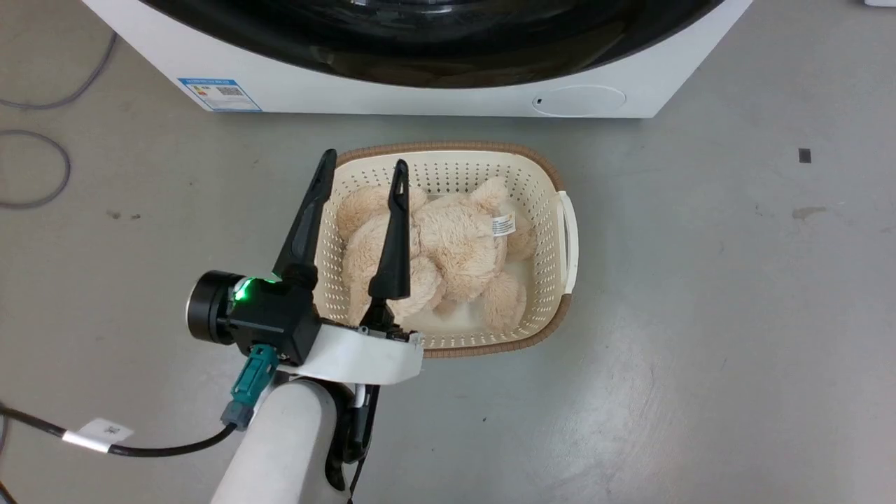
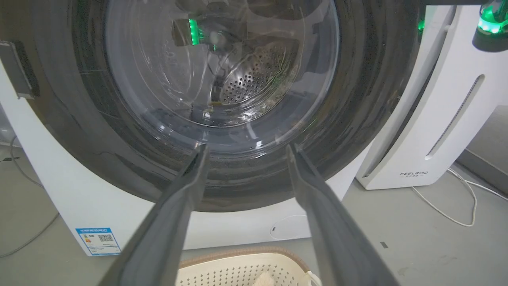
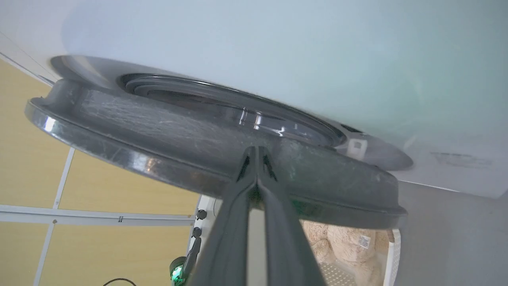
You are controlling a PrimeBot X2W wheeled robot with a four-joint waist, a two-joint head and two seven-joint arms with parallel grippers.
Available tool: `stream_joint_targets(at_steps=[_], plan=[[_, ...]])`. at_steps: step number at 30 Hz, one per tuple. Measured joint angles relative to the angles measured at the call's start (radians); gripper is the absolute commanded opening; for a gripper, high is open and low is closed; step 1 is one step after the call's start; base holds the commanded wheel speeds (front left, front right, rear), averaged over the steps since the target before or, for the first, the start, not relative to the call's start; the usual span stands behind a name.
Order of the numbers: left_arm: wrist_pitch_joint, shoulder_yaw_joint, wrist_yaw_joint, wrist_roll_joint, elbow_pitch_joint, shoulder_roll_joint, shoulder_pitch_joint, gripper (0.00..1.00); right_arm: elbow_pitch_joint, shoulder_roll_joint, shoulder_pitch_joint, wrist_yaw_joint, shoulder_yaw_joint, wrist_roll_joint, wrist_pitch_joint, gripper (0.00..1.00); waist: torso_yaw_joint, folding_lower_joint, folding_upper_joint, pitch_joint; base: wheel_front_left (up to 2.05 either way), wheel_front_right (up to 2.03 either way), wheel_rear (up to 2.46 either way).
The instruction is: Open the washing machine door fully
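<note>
Bright even light, soft shadows; reflections on washing machine door [image 2: 222, 79]; wrist views warped at edges

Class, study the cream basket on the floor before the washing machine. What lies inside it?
A beige plush bear with a white tag lies inside the basket. The left pincer covers part of it, and the bear hides most of the basket's bottom.

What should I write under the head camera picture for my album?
Open left hand hovers over a basket holding a teddy, in front of the washer.
</note>
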State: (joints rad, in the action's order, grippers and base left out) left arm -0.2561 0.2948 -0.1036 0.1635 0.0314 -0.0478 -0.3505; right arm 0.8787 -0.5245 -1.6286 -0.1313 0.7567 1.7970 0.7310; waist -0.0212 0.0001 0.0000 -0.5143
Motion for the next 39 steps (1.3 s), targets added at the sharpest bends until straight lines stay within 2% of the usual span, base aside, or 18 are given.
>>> stream_joint_targets(at_steps=[8, 20, 29, 39], plan=[[0.0, -0.005, 0.0, 0.006, -0.011, 0.0, 0.0, 1.0, -0.053, -0.025, 0.018, 0.001, 0.024, 0.023, 0.053, 0.0, 0.002, -0.0001, 0.0, 0.023, 0.0, 0.0, 0.0], [0.0, -0.005, 0.0, 0.015, -0.03, 0.0, 0.007, 1.0, -0.172, -0.059, 0.127, 0.001, 0.068, 0.094, 0.112, 0.0, 0.006, -0.0001, 0.0, 0.084, 0.0, 0.0, 0.0], [0.0, -0.023, 0.002, 0.016, -0.062, 0.0, 0.046, 1.0, -0.265, -0.094, 0.218, 0.002, 0.111, 0.158, 0.122, 0.0, 0.012, -0.0001, 0.0, 0.144, 0.0, 0.0, 0.0], [0.0, -0.058, 0.019, 0.016, -0.118, 0.0, 0.129, 1.0, -0.447, -0.111, 0.4, 0.002, 0.199, 0.246, 0.094, 0.0, 0.02, -0.0002, 0.0, 0.26, 0.0, 0.0, 0.0]])
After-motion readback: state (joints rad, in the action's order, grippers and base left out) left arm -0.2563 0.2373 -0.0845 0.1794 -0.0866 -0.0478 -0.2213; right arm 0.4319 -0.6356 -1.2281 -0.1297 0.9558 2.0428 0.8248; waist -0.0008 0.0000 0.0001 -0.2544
